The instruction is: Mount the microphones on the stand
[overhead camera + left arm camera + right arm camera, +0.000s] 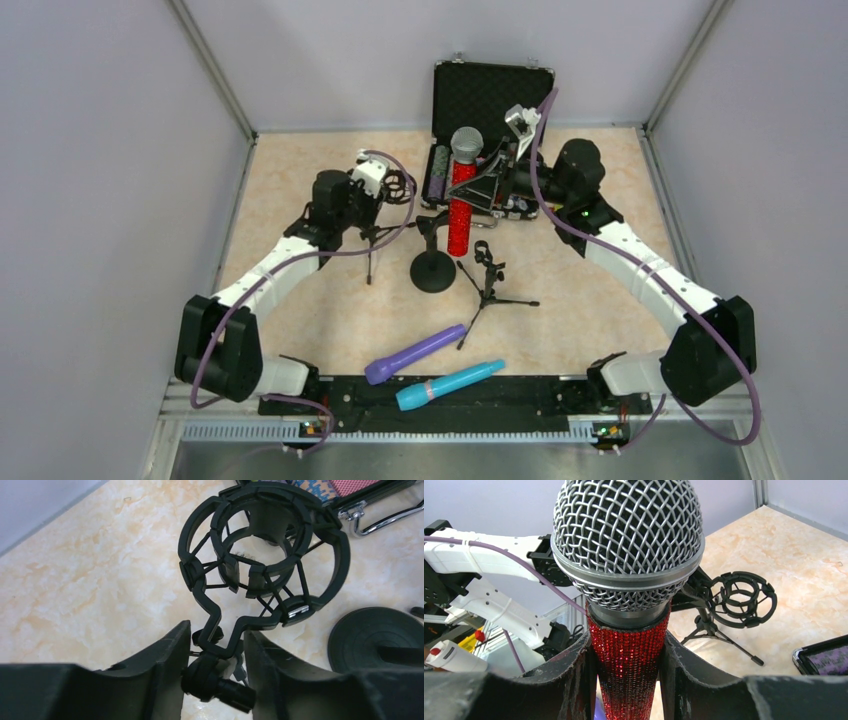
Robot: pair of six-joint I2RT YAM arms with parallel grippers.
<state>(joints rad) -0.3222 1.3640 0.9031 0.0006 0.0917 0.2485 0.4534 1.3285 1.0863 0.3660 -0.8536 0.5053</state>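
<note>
My right gripper (482, 186) (626, 640) is shut on the glittery red microphone (460, 205) (629, 665). It holds the microphone upright, silver mesh head (626, 540) up, over the round-base stand (433, 270). My left gripper (383, 190) (217, 630) is shut on the neck of a black shock-mount tripod stand (372, 238). Its ring (265, 555) is empty. That stand also shows in the right wrist view (739, 600). The purple microphone (415, 353) and the turquoise microphone with a pink band (450, 385) lie on the table near the front edge.
A second small tripod stand (490, 282) stands right of the round base (375, 635). An open black case (490, 100) sits at the back, behind the red microphone, and its corner shows in the right wrist view (824, 655). Walls close in the table.
</note>
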